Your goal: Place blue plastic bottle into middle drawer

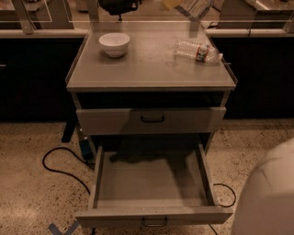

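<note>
The middle drawer (151,183) is pulled out at the bottom of the grey cabinet, with a bare flat tray, a low front panel and a small wire handle (154,223). My gripper (188,5) shows only as a pale, striped shape at the top edge, above the cabinet's back right, and is mostly cut off. I cannot make out the blue plastic bottle there or anywhere else. My white arm (268,197) fills the lower right corner, beside the drawer.
A slim clear bottle with a red label (198,50) lies on the cabinet top (151,69) at the back right. A white bowl (114,43) stands at the back left. The drawer with the taller front (151,120) is closed. A black cable (59,165) lies on the floor at the left.
</note>
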Controlling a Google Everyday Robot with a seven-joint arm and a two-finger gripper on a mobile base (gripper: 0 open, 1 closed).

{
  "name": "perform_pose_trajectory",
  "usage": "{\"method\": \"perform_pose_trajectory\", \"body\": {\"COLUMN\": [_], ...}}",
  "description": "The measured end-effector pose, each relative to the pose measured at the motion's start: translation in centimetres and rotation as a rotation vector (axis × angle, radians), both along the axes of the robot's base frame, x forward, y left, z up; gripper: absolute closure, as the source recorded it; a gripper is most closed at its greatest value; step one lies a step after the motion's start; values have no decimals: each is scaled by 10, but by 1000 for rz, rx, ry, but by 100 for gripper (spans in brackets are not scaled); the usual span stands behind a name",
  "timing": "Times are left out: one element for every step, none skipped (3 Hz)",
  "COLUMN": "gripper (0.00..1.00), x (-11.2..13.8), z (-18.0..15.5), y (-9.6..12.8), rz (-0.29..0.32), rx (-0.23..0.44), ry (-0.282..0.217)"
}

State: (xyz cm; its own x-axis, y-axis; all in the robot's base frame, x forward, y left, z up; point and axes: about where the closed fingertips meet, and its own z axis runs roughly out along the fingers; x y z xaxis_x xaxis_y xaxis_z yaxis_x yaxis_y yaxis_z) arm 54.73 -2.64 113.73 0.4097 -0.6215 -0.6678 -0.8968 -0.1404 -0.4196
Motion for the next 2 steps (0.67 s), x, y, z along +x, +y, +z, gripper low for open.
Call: {"method": "perform_pose_trajectory", "body": {"gripper": [100, 100], "x": [0, -5], "z": [0, -9], "y": [0, -3], "rz": [0, -8], "rx": [1, -3], "ry": [-1, 23]}}
